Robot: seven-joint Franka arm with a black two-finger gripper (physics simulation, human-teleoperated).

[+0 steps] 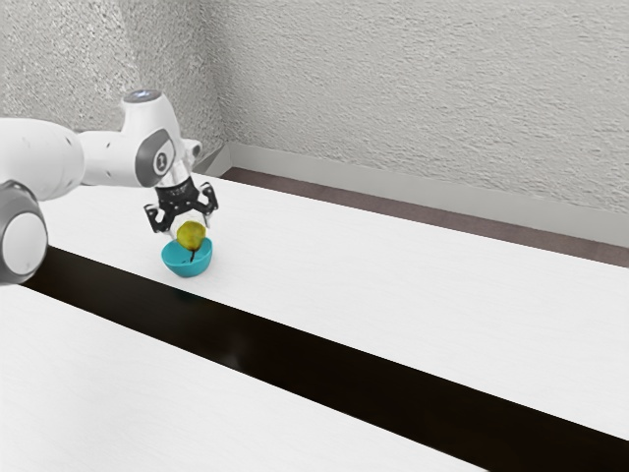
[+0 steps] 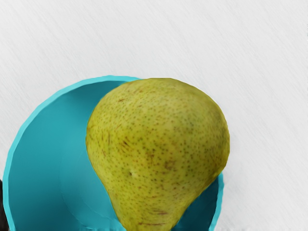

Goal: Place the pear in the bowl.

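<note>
while the arm (image 1: 105, 158) reaches in from the exterior view's left, the claw (image 1: 190, 232) pinches the pear (image 1: 192, 236) above the bowl (image 1: 183, 268); it should centre the pear within the rim, lower it gently, then let go softly.

In from the exterior view's left, my white arm (image 1: 108, 157) is reaching over the white bench (image 1: 393, 285), and my gripper (image 1: 188, 234) is holding the yellow-green pear (image 1: 191, 234) just over the turquoise bowl (image 1: 185, 264), its dark stem pointing down. The bowl is sitting near the far edge of a black band (image 1: 295, 354) that is slanting toward the view's near right. Beyond the bench, a rough grey wall (image 1: 423, 88) is rising.
</note>
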